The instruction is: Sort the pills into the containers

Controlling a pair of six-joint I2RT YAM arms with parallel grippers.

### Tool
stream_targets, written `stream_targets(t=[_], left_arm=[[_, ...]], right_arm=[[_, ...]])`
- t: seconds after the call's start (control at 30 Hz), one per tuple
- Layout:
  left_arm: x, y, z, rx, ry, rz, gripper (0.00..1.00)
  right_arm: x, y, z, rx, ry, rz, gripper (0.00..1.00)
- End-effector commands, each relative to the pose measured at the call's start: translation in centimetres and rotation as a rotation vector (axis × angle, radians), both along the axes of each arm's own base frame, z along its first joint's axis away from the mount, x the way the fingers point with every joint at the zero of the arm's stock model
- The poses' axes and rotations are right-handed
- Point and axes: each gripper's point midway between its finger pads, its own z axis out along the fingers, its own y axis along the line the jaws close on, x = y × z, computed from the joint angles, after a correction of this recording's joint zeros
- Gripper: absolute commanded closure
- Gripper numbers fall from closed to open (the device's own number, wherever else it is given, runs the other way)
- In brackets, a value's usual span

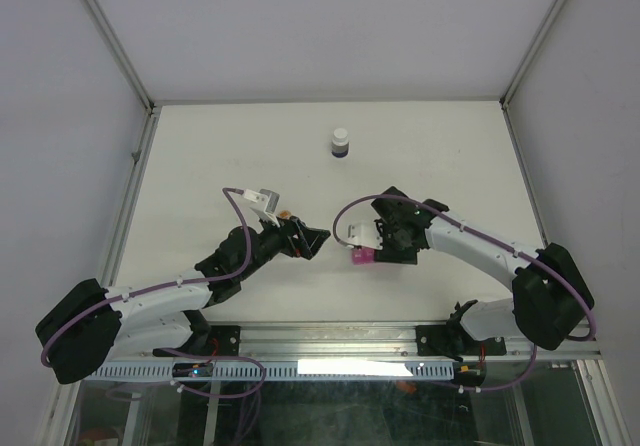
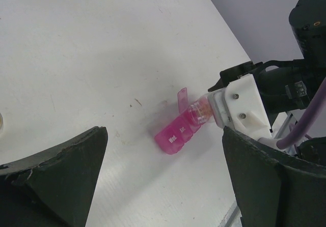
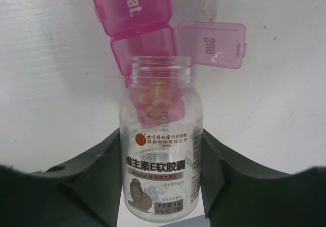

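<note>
While the vial [image 3: 161, 135] is pinched by the right gripper [image 3: 162, 178] over the open organizer [image 3: 133, 8], pills [image 3: 155, 102] should be tipped slowly; the left gripper [image 2: 165, 181] is spread

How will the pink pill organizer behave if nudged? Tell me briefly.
Probably slides easily: the pink pill organizer looks like small, thin plastic lying unheld on the smooth table. Its open lid likely flexes or snaps shut if bumped.

The right claw [image 1: 367, 247] hangs over the pink organizer [image 1: 359, 258]; a white-capped bottle [image 1: 340, 143] stands apart.
</note>
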Motion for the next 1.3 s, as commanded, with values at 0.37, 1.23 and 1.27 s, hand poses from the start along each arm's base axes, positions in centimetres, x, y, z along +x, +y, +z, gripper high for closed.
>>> stream_targets(t=[0.37,1.23,1.27], left_arm=[[0.1,-0.4,1.9,-0.044,-0.040,-0.014,0.01],[-0.1,-0.3,2.1,-0.053,-0.050,-0.017,0.01],[0.0,-0.2,2.0,-0.053,-0.049,-0.016,0.01]], right_arm=[[1.4,0.6,1.2,-0.012,-0.073,-0.008,0.97],[1.1,0.9,1.6,-0.055,-0.034,0.002,0.97],[1.7,0.7,1.7,-0.062,-0.076,-0.005,0.97]])
